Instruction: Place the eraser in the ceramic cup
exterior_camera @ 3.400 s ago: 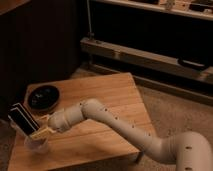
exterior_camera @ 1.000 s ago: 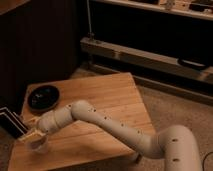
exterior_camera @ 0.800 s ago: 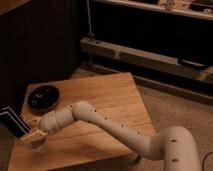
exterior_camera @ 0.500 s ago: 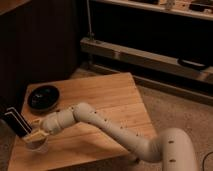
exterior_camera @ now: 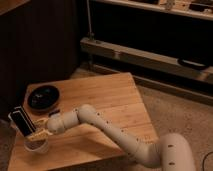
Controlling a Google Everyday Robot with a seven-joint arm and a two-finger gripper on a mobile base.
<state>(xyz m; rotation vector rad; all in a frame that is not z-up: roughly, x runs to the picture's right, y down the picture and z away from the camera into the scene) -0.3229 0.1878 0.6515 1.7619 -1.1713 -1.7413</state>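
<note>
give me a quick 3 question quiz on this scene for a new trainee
1. True or false: the eraser already lies inside the ceramic cup.
2. Where is the gripper? A) over the black bowl; B) at the near-left corner of the wooden table, just above the cup; C) past the table's right edge.
3. Which object sits on the table farther from the camera than the cup?

Key:
1. False. The gripper holds the eraser tilted, above and to the left of the cup.
2. B.
3. The black bowl.
</note>
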